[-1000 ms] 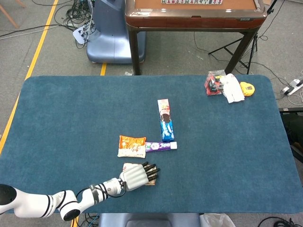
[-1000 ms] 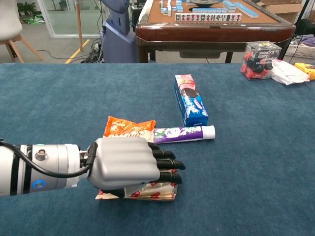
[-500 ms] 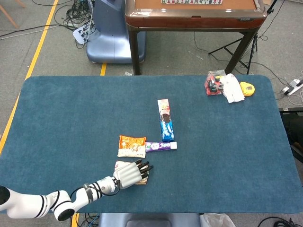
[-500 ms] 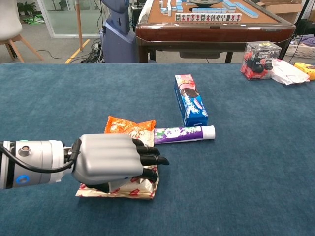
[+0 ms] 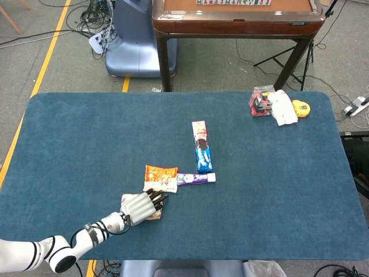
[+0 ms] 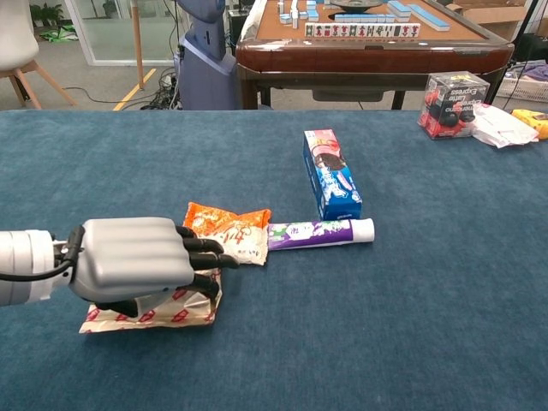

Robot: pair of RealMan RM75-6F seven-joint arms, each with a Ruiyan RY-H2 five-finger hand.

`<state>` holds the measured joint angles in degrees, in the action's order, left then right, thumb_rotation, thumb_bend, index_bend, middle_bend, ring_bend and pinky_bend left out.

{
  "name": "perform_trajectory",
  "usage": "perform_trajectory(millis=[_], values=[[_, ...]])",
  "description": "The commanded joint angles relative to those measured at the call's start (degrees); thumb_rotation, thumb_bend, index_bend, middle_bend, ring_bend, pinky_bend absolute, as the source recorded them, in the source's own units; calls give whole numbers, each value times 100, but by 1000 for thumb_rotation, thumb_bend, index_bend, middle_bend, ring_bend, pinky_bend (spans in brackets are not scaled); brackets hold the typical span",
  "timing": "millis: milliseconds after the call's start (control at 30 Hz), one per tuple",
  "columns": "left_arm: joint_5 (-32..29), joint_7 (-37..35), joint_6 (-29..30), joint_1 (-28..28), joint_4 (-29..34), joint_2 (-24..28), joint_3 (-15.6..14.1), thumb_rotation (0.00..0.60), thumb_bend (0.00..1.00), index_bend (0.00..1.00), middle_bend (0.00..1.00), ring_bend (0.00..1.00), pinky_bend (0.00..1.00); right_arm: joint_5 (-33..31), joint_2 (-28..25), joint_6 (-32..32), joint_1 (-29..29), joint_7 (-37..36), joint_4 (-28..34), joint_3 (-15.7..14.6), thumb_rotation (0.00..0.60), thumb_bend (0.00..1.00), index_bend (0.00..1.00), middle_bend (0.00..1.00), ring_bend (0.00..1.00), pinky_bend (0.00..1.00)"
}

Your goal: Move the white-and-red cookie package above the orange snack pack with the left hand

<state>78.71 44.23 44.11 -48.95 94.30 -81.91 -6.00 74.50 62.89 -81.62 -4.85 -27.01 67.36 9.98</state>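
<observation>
Since the earlier frames the left hand [image 6: 137,261] and the cookie package [image 6: 163,308] under it have shifted together toward the robot's left along the near edge of the worktop [image 5: 277,190]. The package no longer sits below the toothpaste tube [image 6: 321,232]; it now lies below and slightly left of the orange pack [image 6: 224,228].

Hand state: palm down on top of the package, fingers [image 6: 205,248] laid forward and only lightly curled, thumb tucked at the near side. It presses or clasps the package, but whether the fingers close under it I cannot tell. Fingertips reach just over the near edge of the orange pack. The right hand appears in neither view.

Step in hand, as I judge it: the transport, done as a slide over the cloth rather than a lift. The package is still on the near side of the orange pack, so the goal, the far side, is not yet reached.

Next move calls for taking the package round the left end of the orange pack, or lifting it clear over, then setting it down beyond the pack's far edge. Pushing straight ahead would likely shove the orange pack along.

Orientation: the package lies flat, and in the chest view its long axis runs left-right, roughly parallel to the worktop's near edge and to the orange pack. One end pokes out left of the wrist, the other stops short of the fingertips.
</observation>
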Motion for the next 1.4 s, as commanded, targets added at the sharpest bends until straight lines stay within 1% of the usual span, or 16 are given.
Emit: perform_trajectory(millis=[33, 367, 700, 1100, 1400], values=[[-29, 34, 39, 34, 34, 73, -32, 600, 825, 249, 0, 0, 164, -3, -3, -7, -4, 2, 9, 2, 600, 280, 317, 304, 171, 317], [-101, 143, 222, 159, 172, 363, -95, 600, 825, 260, 0, 0, 164, 9, -8, -13, -7, -3, 19, -4, 600, 279, 317, 304, 171, 317], [-213, 308, 273, 241, 330, 665, -185, 600, 825, 296, 0, 0, 164, 44, -11, 1, 12, 28, 44, -24, 600, 279, 317, 304, 170, 317], [-290, 410, 329, 339, 311, 758, -251, 600, 825, 316, 0, 0, 164, 42, -17, 8, 14, 38, 62, -33, 600, 280, 317, 304, 170, 317], [-393, 536, 439, 423, 329, 842, -247, 600, 825, 364, 0, 0, 164, 34, -18, -17, 5, 24, 55, -24, 600, 279, 317, 304, 170, 317]])
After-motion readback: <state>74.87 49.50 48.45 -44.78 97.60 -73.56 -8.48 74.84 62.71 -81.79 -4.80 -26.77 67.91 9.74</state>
